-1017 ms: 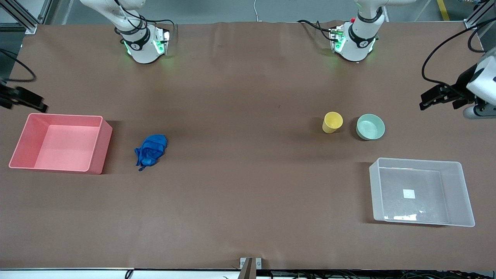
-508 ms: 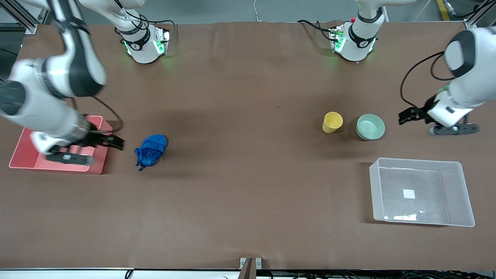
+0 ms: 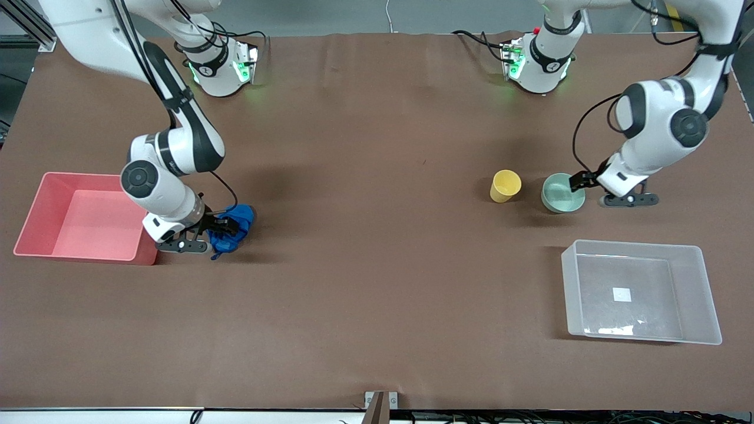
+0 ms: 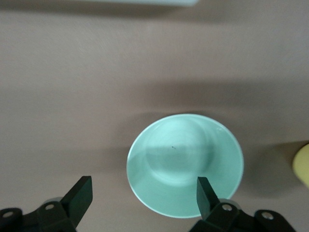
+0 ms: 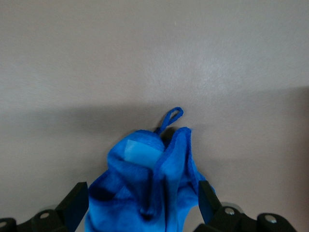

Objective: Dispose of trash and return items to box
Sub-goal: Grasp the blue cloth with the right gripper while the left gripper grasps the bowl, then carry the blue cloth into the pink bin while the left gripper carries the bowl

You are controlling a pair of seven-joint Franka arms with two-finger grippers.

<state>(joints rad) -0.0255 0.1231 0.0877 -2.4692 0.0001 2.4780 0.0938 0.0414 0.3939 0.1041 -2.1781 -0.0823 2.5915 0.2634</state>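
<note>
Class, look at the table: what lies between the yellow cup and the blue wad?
Nothing: the front view shows only bare brown table between the yellow cup and the blue wad.

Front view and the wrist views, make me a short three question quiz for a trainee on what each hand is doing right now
1. True or false: the right hand has open fingers around the blue wad.
2. What is the left hand over? A) yellow cup B) mint-green bowl C) clear tub
3. Fill in: the pink tub holds ____ objects.

Key
1. True: the fingers stand on either side of the wad, not yet shut.
2. B: the open fingers straddle the bowl's rim in the left wrist view.
3. No.
</note>
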